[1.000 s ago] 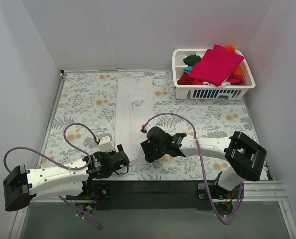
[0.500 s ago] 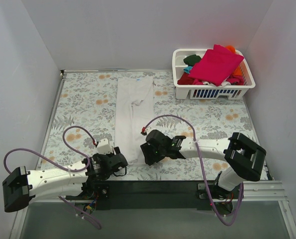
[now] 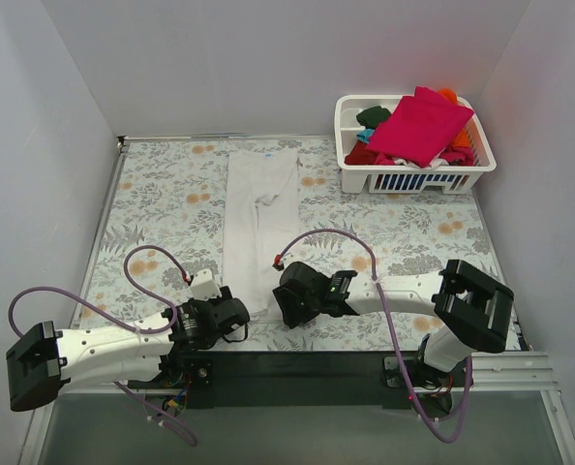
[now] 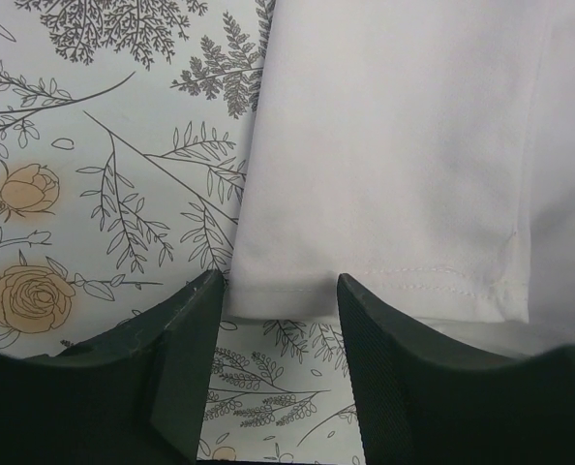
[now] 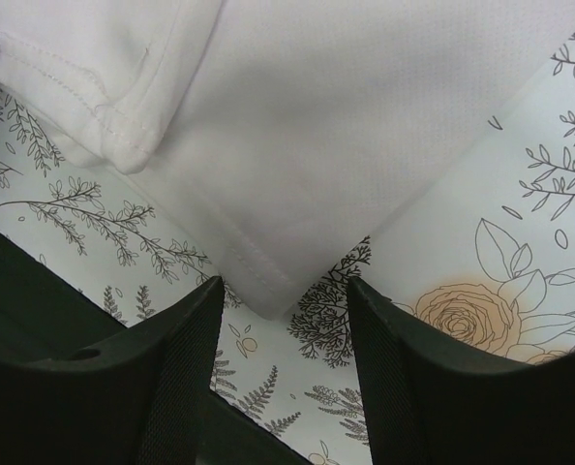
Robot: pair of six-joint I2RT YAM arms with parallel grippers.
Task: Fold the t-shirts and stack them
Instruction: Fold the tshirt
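A white t-shirt (image 3: 258,208) lies folded into a long strip down the middle of the floral table. My left gripper (image 3: 237,312) is open at the strip's near left corner; its hem (image 4: 384,194) sits just beyond the gap between my fingers (image 4: 186,339). My right gripper (image 3: 281,308) is open at the near right corner, with the hem corner (image 5: 268,174) pointing into the gap between my fingers (image 5: 186,358). Neither holds cloth. Magenta, red, orange, dark green and teal t-shirts (image 3: 418,126) lie heaped in the basket.
The white slatted basket (image 3: 346,121) stands at the back right of the table. White walls close the table in on the left, back and right. The black mounting rail (image 3: 297,373) runs along the near edge.
My right gripper has drawn back slightly toward the near edge, at the shirt's bottom right corner. The shirt and the basket have not moved.
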